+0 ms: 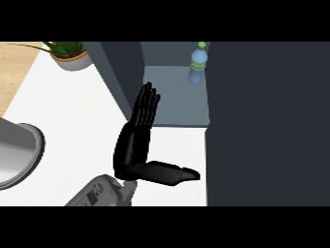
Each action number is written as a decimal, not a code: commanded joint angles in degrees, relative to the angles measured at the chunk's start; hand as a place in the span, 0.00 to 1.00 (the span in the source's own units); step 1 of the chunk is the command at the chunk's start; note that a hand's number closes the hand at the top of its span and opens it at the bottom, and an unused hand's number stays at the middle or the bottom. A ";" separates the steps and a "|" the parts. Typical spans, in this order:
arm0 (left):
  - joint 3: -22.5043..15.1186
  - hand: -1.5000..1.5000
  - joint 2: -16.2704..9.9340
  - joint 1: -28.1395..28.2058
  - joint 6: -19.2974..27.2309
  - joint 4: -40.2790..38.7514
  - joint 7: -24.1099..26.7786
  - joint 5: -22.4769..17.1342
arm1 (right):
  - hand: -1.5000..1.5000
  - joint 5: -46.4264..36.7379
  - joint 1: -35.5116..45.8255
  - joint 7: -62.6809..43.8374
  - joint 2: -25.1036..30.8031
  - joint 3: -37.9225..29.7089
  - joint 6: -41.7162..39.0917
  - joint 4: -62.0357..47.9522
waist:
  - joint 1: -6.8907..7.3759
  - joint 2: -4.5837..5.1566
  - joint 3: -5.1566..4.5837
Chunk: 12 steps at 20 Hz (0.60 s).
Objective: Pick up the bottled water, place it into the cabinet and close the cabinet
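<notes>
My left hand (pixel 140 140) is open, fingers straight toward the cabinet (pixel 174 97), thumb stretched to the side. It seems to touch the left cabinet door (pixel 121 72), though I am not certain. Inside, the bottled water (pixel 199 65) stands upright at the back right corner, clear with green cap.

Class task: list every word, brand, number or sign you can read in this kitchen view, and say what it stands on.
None can be read.
Clear plastic water bottle with green cap, standing in the open grey cabinet: its label is too blurred to read.
Potted green plant, metal pot, left hand: no text.
</notes>
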State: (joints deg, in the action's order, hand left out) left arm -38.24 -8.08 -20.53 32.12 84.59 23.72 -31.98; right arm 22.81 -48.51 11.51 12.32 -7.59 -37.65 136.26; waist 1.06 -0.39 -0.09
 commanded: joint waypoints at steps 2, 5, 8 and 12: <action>0.46 0.00 -5.20 7.77 -1.08 8.11 0.47 -0.27 | 1.00 -4.05 -0.90 -3.58 3.59 3.37 -4.04 8.57 | -0.32 -0.01 -0.01; -0.72 0.00 -5.60 11.34 0.08 10.90 2.48 1.47 | 1.00 -3.44 -2.11 -5.71 4.21 6.10 -3.48 12.72 | -0.80 0.04 -0.04; 0.59 0.00 -10.03 14.39 -1.42 17.09 0.24 -0.09 | 1.00 -6.22 -1.80 -8.13 4.64 10.46 -3.29 12.60 | -0.69 0.01 -0.06; 0.94 0.00 -12.60 19.04 -0.15 21.40 0.77 0.57 | 1.00 -9.81 -2.32 -10.43 4.02 17.92 -2.96 14.02 | -0.60 -0.18 -0.10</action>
State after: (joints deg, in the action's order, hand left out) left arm -38.34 -17.65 -5.08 31.60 101.10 24.72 -31.36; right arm 20.59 -49.06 6.15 15.75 6.82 -41.47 137.21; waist 0.44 -0.42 -0.16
